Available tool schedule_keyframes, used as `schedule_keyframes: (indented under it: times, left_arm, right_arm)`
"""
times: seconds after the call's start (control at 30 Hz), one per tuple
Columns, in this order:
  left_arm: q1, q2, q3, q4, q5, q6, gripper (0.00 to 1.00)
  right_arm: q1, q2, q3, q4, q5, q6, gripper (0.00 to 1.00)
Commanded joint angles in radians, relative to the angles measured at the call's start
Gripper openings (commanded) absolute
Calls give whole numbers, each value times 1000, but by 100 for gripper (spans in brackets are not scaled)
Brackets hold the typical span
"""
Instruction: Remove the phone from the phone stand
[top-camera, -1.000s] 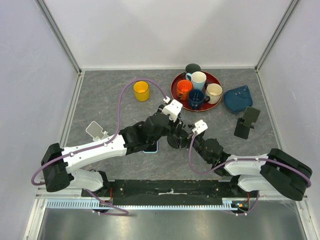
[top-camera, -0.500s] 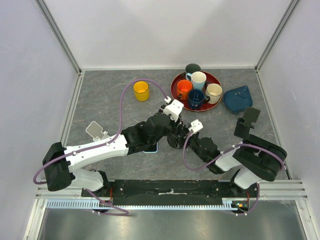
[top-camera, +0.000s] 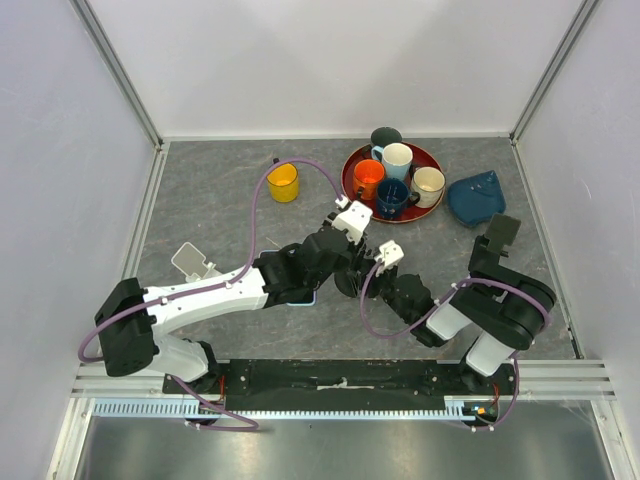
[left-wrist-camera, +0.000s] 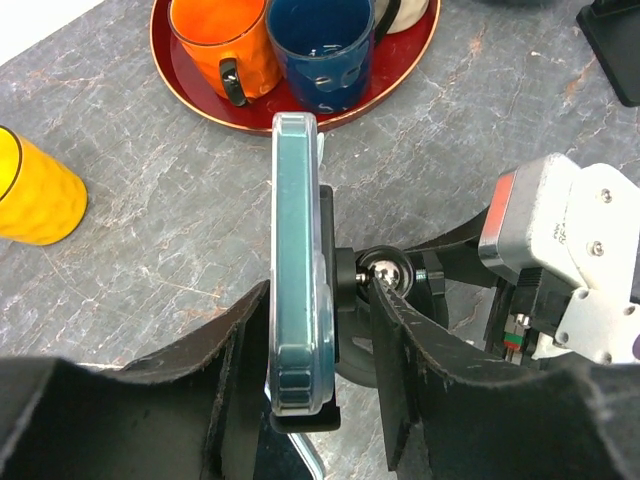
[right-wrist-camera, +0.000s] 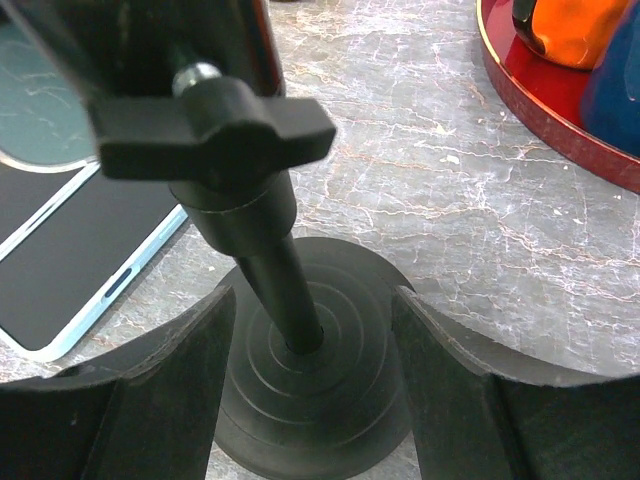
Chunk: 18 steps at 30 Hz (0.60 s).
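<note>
Grey marbled table (top-camera: 210, 215). My left arm (top-camera: 200, 298) reaches from the near left corner toward the middle. The right arm (top-camera: 500, 312) is folded tight at the near right and points back at the same spot, so both wrists meet mid-table, a little toward the near edge. A red tray (top-camera: 347, 185) sits at the far edge, right of centre, carrying five mugs (top-camera: 391, 197) in dark green, pale blue, orange, navy and cream. A teal pouch (top-camera: 477, 197) lies toward the far right corner, and a spare black stand (top-camera: 493, 245) is next to it along the right edge. A pale holder (top-camera: 190, 262) sits by the left edge; I can't make out what kind. The phone stand (right-wrist-camera: 275, 270) is upright mid-table on its round base. The right gripper (right-wrist-camera: 312, 300) is still part open around the stand, above that base, one finger to each side. The phone (left-wrist-camera: 297, 250) sits in the stand's cradle, standing on edge, thin side facing my left wrist camera. The left gripper (left-wrist-camera: 320, 300) straddles phone and cradle together. One finger is on the side of the phone's face and the other on the side of the ball joint behind the cradle, still part open, so it doesn't pinch the pair yet. A second phone (right-wrist-camera: 70, 270), dark screen up in a light blue case, lies flat on the table just beside the stand's base, on the side toward the left edge. A yellow cup (top-camera: 283, 182) stands alone toward the far edge, left of centre.
</note>
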Motion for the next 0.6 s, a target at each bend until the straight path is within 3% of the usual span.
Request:
schedule_keyframes:
  times: [0.0, 0.57]
  left_arm:
    - [3, 4, 4, 83, -27, -43, 49]
    - [3, -14, 14, 69, -27, -51, 49]
  right_arm:
    - [-7, 10, 10, 255, -29, 2, 70]
    - [-18, -72, 34, 310, -95, -6, 67]
